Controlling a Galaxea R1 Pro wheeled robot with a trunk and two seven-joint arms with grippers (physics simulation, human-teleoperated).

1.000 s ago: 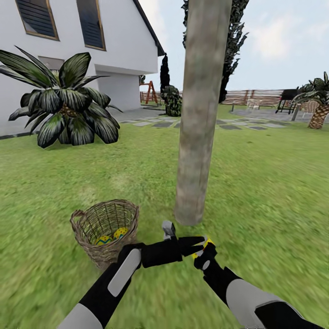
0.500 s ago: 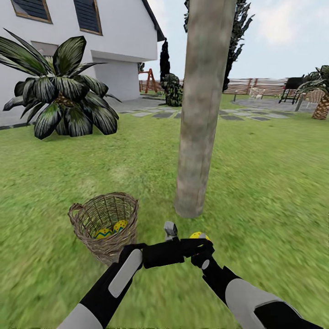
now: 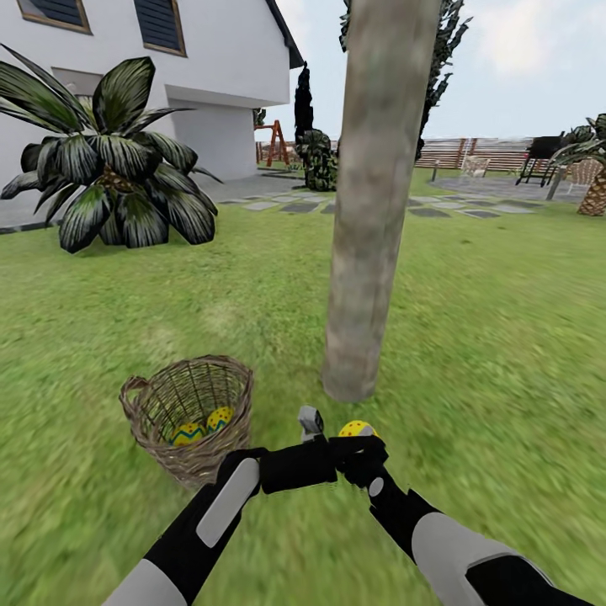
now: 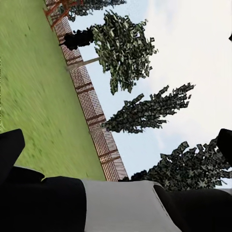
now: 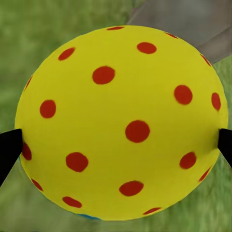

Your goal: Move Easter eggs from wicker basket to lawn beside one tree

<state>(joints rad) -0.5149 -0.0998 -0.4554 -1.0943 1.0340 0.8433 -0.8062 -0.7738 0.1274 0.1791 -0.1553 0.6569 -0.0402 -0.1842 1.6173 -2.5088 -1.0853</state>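
- Head view: thick grey-beige bare tree trunk (image 3: pixel 368 202) stands upright on the mottled green lawn (image 3: pixel 497 337), middle of the view.
- Head view: small round brown woven wicker basket (image 3: pixel 189 415) sits on the grass to the left of the trunk base, near it but apart; loop handle on its left rim.
- Head view: 2 yellow eggs lie inside the basket, 1 with a blue zigzag band (image 3: pixel 188 433) and 1 with red dots (image 3: pixel 220 417), touching or just beside each other.
- Head view: right gripper (image 3: pixel 360 450) is low, just in front of the trunk base, clenched on a 3rd yellow red-dotted Easter egg (image 3: pixel 357 429); the egg's top shows above the black fingers.
- Head view: left gripper (image 3: pixel 313 427) lies across just beside the right gripper, between basket and egg; cannot tell whether its fingers are apart or closed.
- Head view: white house (image 3: pixel 151 76), dark spiky palm-like plant (image 3: pixel 114 172), grey stepping-stone path (image 3: pixel 421 210) and brown slatted fence (image 3: pixel 471 153) stand behind.
- Left wrist view: tilted grass, fence (image 4: pixel 94 111) and dark conifers (image 4: pixel 125 48); black-and-grey arm (image 4: pixel 116 205) crosses close to the camera; finger state unclear.
- Right wrist view: the dotted egg (image 5: pixel 123 121) sits close up, pinched on both sides by black fingers (image 5: pixel 8 150), grass blurred behind.
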